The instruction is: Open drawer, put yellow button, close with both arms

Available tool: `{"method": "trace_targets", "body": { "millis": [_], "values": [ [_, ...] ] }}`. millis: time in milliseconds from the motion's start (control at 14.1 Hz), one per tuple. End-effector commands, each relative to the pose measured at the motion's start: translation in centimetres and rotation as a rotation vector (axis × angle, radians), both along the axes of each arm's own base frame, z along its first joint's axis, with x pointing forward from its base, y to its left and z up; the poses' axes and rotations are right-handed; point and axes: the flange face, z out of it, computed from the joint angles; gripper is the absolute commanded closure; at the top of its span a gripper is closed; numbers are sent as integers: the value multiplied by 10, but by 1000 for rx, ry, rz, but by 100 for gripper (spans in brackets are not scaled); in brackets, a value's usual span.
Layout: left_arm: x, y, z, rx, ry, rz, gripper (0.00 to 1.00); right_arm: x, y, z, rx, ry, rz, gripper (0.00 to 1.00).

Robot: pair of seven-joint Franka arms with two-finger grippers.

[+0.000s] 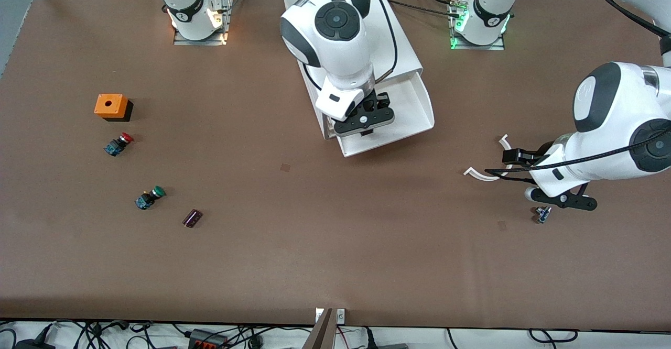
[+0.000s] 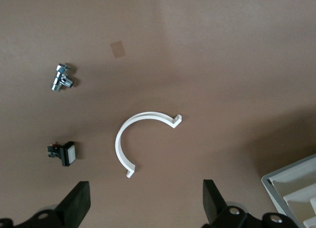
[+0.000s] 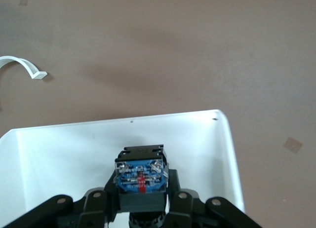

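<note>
Purple cylinder (image 1: 192, 218): on table, nearest front camera. Drawer (image 1: 414, 109): pulled open, tray bare. Yellow button (image 3: 140, 174): clamped in right gripper (image 3: 142, 208) over drawer. Left gripper (image 2: 146, 201): fingers wide, over white C-clip (image 2: 129, 139).

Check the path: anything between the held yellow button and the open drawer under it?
Nothing visible. The right gripper holds the yellow button directly over the open drawer, whose visible floor is bare. The left gripper hovers open over the white clip.
</note>
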Motion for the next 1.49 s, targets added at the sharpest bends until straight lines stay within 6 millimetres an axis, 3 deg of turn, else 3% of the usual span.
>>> {"method": "trace_targets", "body": {
  "millis": [0, 426, 853, 924, 995, 1066, 1279, 1421],
  "values": [
    [12, -2, -12, 25, -1, 10, 0, -9, 20, -8, 23, -6, -34, 100],
    [12, 3, -17, 28, 8, 37, 0, -15, 27, -26, -1, 11, -21, 100],
    [6, -6, -29, 41, 35, 125, 0, -19, 33, -41, -10, 15, -14, 97],
    [3, -8, -33, 25, 50, 148, 0, -19, 33, -42, -13, 16, -12, 83],
    [1, -9, -35, 22, 58, 170, 0, -18, 32, -41, -14, 14, -15, 7],
    [1, -11, -35, 26, 58, 182, 0, -17, 30, -40, -19, 13, -17, 0],
    [-2, -25, -32, 30, 55, 213, 0, -13, 26, -32, -14, 10, -26, 0],
    [-4, -44, -30, 29, 51, 246, 0, -7, 18, -12, 4, -6, -47, 0]
  ]
}}
